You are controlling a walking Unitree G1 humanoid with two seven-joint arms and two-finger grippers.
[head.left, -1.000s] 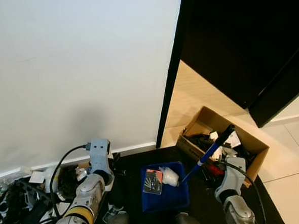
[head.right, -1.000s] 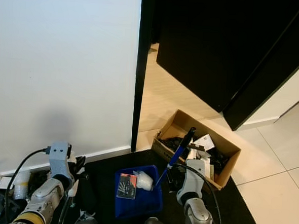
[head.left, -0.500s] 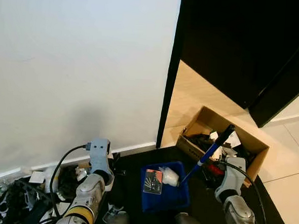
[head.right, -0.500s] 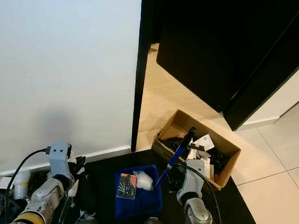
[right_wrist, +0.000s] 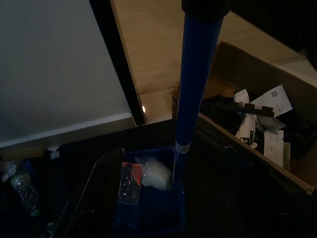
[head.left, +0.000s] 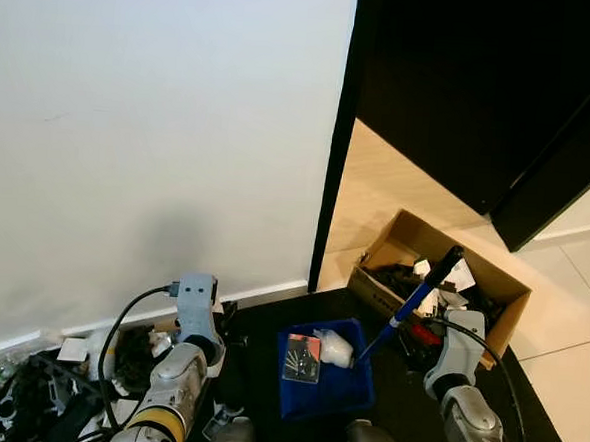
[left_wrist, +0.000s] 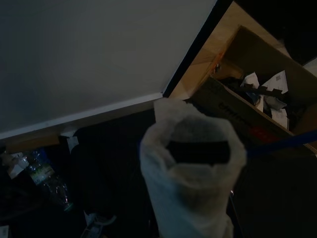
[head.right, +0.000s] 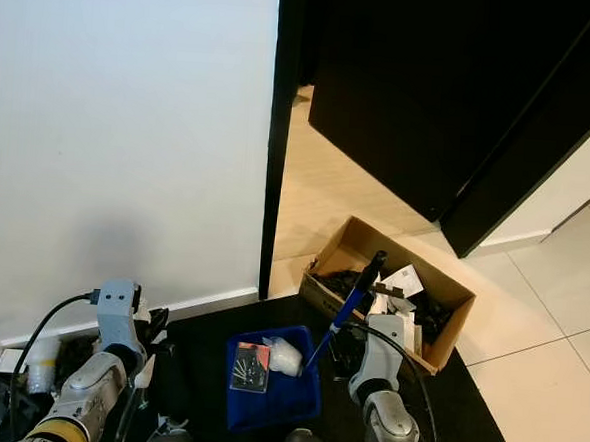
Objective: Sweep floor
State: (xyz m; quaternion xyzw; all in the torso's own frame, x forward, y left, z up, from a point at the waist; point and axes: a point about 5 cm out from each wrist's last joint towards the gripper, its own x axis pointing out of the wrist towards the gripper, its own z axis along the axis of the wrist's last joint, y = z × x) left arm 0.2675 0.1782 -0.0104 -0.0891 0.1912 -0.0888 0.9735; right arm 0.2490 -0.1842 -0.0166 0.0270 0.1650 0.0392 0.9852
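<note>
A blue dustpan (head.left: 327,385) stands on the black mat just ahead of me. It holds a white crumpled wad (head.left: 334,349) and a red and black card packet (head.left: 302,359). Its long blue handle (head.left: 410,303) with a black tip leans up and to the right, close to my right arm (head.left: 461,376). In the right wrist view the handle (right_wrist: 193,89) rises straight along the view above the pan (right_wrist: 148,213); I cannot tell whether the gripper holds it. My left arm (head.left: 180,374) reaches down at the left. In the left wrist view a white wrapped tube (left_wrist: 190,168) stands close to the lens.
An open cardboard box (head.left: 376,291) of papers and dark scraps sits right of the dustpan. A black door (head.left: 463,91) and its frame (head.left: 332,183) border a wooden floor (head.left: 398,182). Cables, a plastic bottle (head.left: 0,371) and other clutter lie along the white wall at the left. Pale tiles (head.left: 568,338) lie at the right.
</note>
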